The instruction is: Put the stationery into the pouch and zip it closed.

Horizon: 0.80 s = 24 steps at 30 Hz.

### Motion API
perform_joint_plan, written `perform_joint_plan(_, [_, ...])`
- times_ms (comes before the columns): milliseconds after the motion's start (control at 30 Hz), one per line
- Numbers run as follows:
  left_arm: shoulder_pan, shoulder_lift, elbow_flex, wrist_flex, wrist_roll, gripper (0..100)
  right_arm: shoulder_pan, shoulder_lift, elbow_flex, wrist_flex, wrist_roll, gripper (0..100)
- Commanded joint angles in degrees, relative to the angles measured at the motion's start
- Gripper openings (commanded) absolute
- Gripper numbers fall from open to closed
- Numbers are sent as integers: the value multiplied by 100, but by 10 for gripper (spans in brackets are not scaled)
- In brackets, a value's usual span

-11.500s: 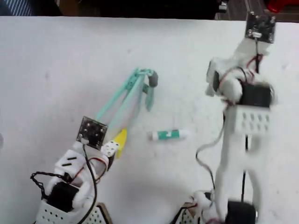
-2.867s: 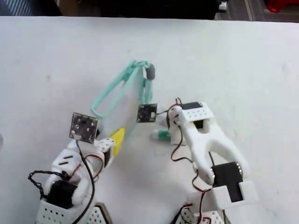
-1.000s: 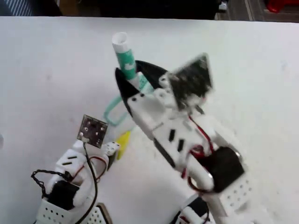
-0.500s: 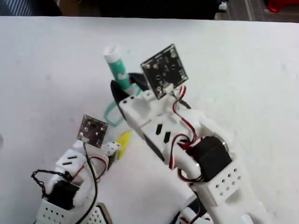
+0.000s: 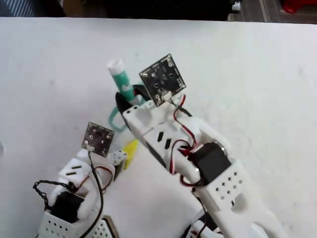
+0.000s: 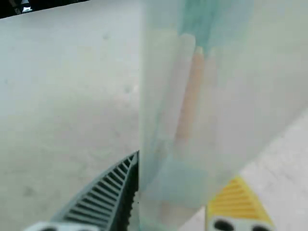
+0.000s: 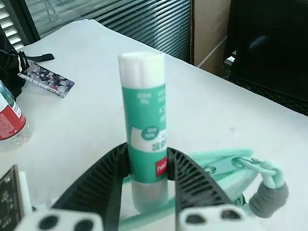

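Observation:
A green-and-white glue stick (image 5: pixel 120 77) stands upright in my right gripper (image 5: pixel 130 96), which is shut on its lower half. In the right wrist view the glue stick (image 7: pixel 144 139) sits between the black fingers (image 7: pixel 103 183), just above the pouch's teal zipper edge (image 7: pixel 211 163) and grey zipper pull (image 7: pixel 267 197). My left gripper (image 6: pixel 178 197) is shut on the translucent pouch (image 6: pixel 207 96), with an orange pencil-like shape (image 6: pixel 190 96) faintly visible inside. From above, the right arm hides most of the pouch (image 5: pixel 116 119); the left gripper (image 5: pixel 126 151) holds its near end.
A bottle (image 7: pixel 9 120) and a printed card (image 7: pixel 45 77) lie on the table far off in the right wrist view. The table's far edge (image 5: pixel 158 19) runs along the top of the high view. White table (image 5: pixel 257 74) stretches right of the arms.
The right gripper took the glue stick off the table, lifted it upright, and over the last second carried it lower and leftward over the pouch. The left arm kept still, holding the pouch.

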Motion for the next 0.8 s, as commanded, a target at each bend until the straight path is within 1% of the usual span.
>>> perform_joint_plan(0, [92,-84,-97,0,-53,222,-180,48,114,-444,-9,16])
perform_joint_plan(100, [75,-84,-97,0,-53,222,-435,57,167,-488,-9,17])
perform_joint_plan(267, [66,-84,-97,0,-53,222,-444,-22,132,-154,-9,32])
perform_joint_plan(333, [66,-84,-97,0,-53,222,-365,-171,132,127,-9,100])
perform_joint_plan(400, [66,-84,-97,0,-53,222,-259,-356,132,251,-9,190])
perform_joint_plan(433, [66,-84,-97,0,-53,222,-154,-453,132,259,-9,222])
perform_joint_plan(467, [66,-84,-97,0,-53,222,-66,-549,132,259,-9,233])
perform_joint_plan(567, [66,-84,-97,0,-53,222,84,-813,132,259,-9,233])
perform_joint_plan(767, [66,-84,-88,0,-53,222,13,-1007,167,268,-9,193])
